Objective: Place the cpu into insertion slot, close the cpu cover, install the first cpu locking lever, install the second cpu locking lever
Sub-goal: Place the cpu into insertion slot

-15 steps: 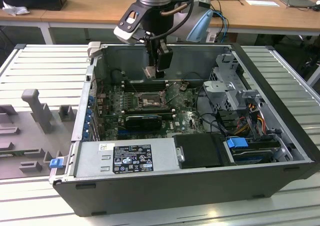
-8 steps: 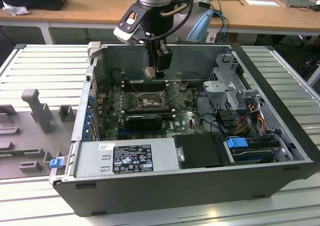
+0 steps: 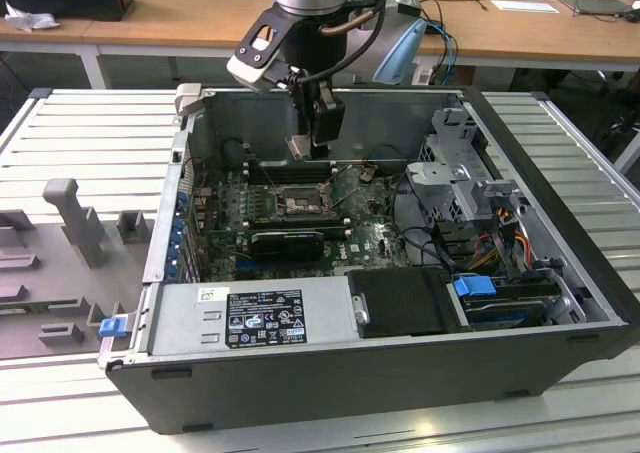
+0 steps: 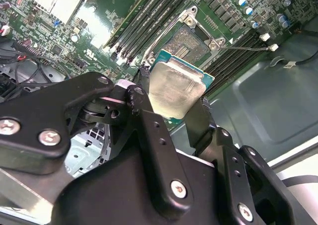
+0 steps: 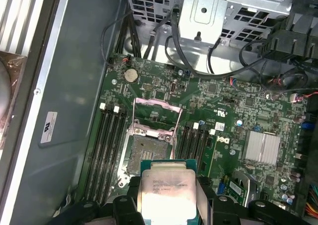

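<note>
One black two-finger gripper [image 3: 310, 145], in the exterior view, hangs inside the open dark grey computer case [image 3: 400, 373], holding the small pale silvery square cpu [image 3: 300, 146] clear of the dark-framed square insertion slot [image 3: 297, 201] on the green circuit board [image 3: 375, 238]. Second wrist view: black fingers [image 4: 144, 108] are closed to chip width, clamping opposite edges of the cpu, which is not seated. First wrist view: slot is bare, with the thin silvery metal cpu cover [image 5: 155, 111] swung open at one edge.
</note>
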{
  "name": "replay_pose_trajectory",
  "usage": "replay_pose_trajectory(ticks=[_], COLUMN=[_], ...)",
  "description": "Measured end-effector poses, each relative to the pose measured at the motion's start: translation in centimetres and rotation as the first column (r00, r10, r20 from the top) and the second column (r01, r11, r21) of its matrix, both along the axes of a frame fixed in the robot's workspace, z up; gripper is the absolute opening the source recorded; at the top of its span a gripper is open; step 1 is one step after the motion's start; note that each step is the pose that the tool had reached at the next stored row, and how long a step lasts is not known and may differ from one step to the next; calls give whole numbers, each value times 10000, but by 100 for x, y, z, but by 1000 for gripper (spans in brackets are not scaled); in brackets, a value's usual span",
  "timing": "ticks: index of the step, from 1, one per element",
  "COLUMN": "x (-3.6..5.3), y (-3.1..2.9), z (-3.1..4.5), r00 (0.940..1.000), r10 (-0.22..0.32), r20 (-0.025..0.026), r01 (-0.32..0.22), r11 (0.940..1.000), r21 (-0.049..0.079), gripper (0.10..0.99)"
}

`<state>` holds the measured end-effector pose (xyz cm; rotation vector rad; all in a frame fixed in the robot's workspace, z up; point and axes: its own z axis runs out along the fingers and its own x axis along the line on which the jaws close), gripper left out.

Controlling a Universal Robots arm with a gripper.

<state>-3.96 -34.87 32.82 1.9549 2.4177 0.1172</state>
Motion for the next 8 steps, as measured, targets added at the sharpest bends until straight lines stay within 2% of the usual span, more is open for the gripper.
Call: replay_pose_trajectory(ticks=[8], x=[0], y=[1], z=[-76], r00=[9998], r10=[-188], r20=[-3], r01=[188], r11=[9998], r21=[-2], gripper=[525])
